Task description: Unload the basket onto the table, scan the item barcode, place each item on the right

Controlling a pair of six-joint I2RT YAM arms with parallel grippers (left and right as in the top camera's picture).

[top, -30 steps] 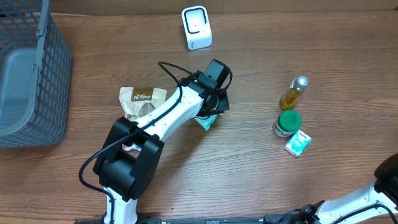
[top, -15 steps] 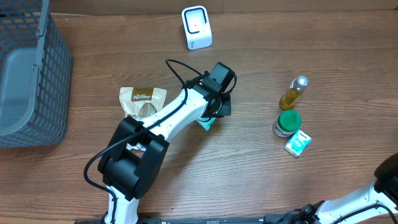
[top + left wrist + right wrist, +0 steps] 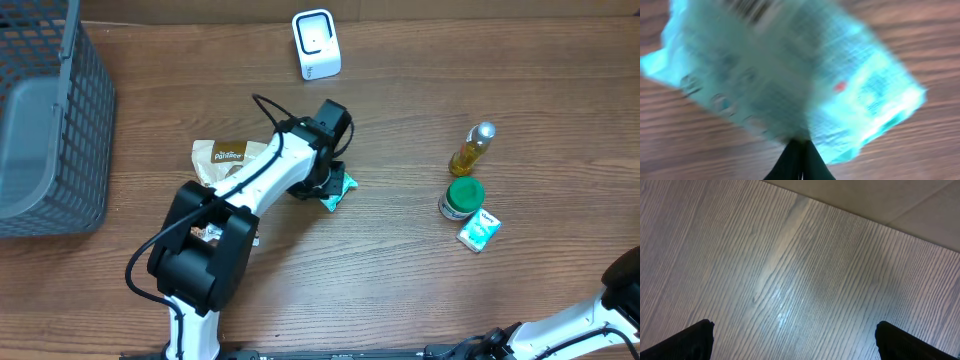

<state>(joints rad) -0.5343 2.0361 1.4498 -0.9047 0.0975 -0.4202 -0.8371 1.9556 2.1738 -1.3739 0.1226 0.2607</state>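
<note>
The left tool [image 3: 801,152] is pinched tight, fingertips together on the edge of the teal packet [image 3: 339,190], which fills the wrist view in a blur. From overhead, the packet shows in the middle of the desk [image 3: 400,270], right of the brown bag [image 3: 228,160] and well short of the white scanner [image 3: 316,44] at the far edge. Whether it's off the wood, can't tell. The right tool [image 3: 795,342] is spread wide, gripping nothing, above bare desk.
</note>
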